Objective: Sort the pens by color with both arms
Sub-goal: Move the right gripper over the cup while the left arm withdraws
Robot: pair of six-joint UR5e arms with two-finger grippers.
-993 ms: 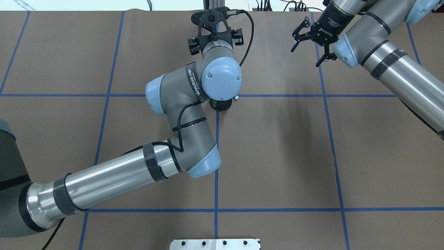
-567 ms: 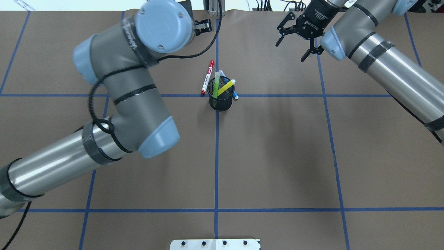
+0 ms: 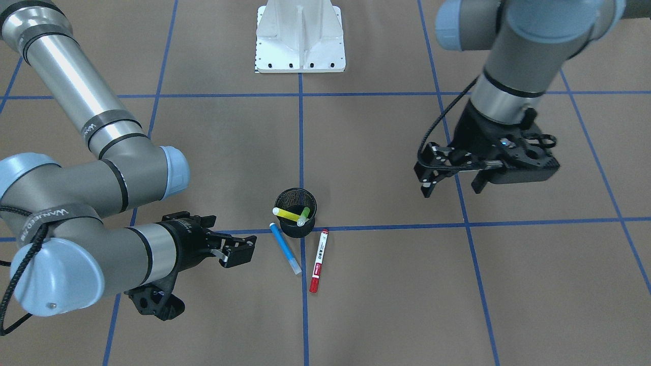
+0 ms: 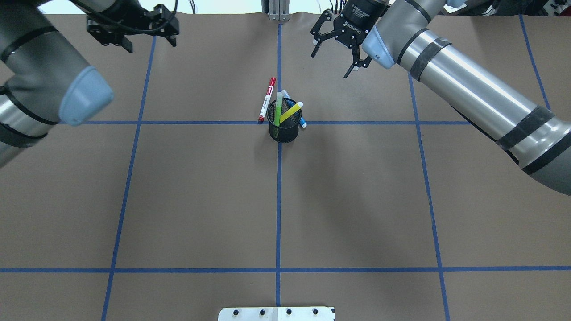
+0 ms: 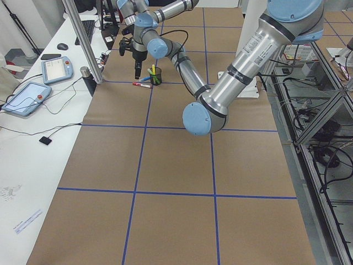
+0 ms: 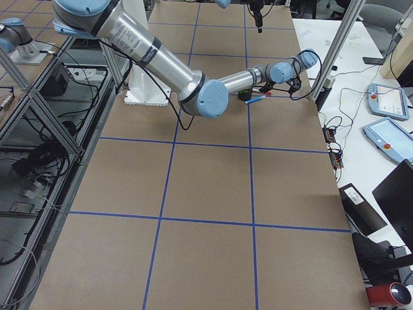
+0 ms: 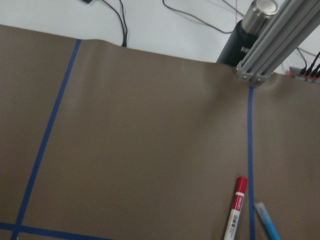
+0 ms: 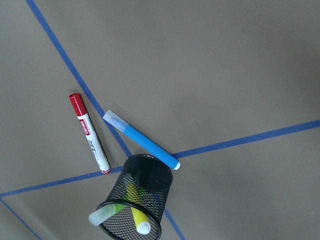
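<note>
Four pens gathered at centre frame in the overhead view. Yellow pen (image 4: 291,110) and lime green pen (image 4: 278,106) leaning inside a black mesh cup (image 4: 283,133), tips poking above its rim. Red-capped white pen (image 4: 267,99) flat on the brown table (image 4: 357,200), just left of the cup, cap toward the top of the frame. Blue pen (image 4: 303,122) also flat on the table, mostly hidden behind the cup here. Plain in the front-facing view, slanting away from the cup alongside the red-capped one. Right arm (image 4: 468,84) entering from the right edge and stretched diagonally toward the upper centre. Right gripper (image 4: 331,60) hanging above the table up and to the right of the pens, near them but apart, fingers spread wide with nothing between. Left arm (image 4: 40,80) bent at the left edge, wrist turned toward the top. Left gripper (image 4: 149,43) in the upper left corner, well apart from the pens, fingers apart and empty.
</note>
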